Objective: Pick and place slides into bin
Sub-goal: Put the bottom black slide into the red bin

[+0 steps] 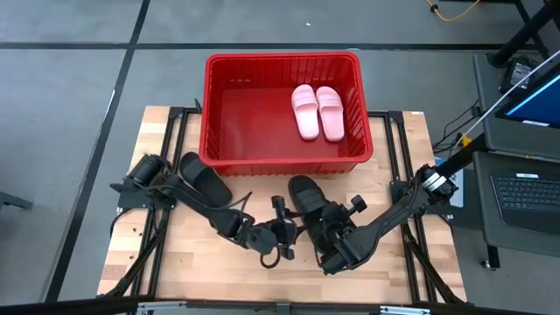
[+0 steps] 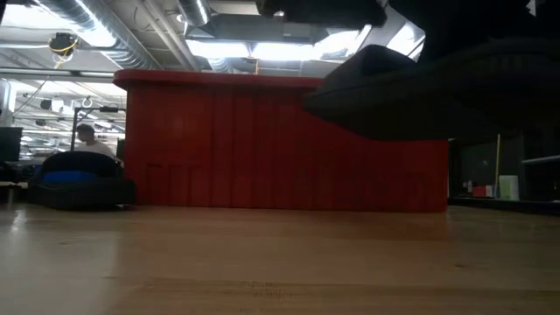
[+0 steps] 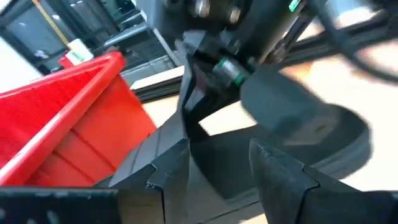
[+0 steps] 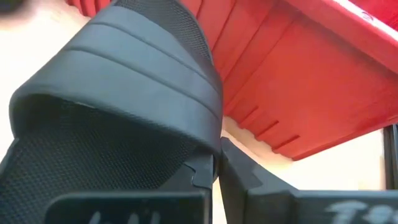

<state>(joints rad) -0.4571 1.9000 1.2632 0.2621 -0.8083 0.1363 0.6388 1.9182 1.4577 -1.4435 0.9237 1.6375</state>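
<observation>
One black slide [image 1: 305,194] is in my right gripper [image 1: 317,214], in front of the red bin [image 1: 282,109]. It shows raised and tilted in the low view [image 2: 411,87]. The other black slide [image 1: 203,179] lies sole down on the table beside my left arm, and also shows in the low view [image 2: 79,179]. Two pale pink slides [image 1: 317,111] lie side by side on the bin's floor, at its right. My left gripper [image 3: 217,174] is open and empty, just to the left of the held slide, in the high view [image 1: 280,217]. My right gripper pinches the black slide's side edge [image 4: 214,146] between its two fingers, where the ribbed strap [image 4: 124,56] comes down to the sole. The fingers come from the table's near side. The slide is lifted clear of the table and tilted.
The bin's near wall [image 2: 262,149] stands just beyond both grippers. The two arms are close together at the table's middle. Bare wood [image 1: 175,254] lies at the near left. A monitor and a keyboard [image 1: 529,188] stand off the table's right edge.
</observation>
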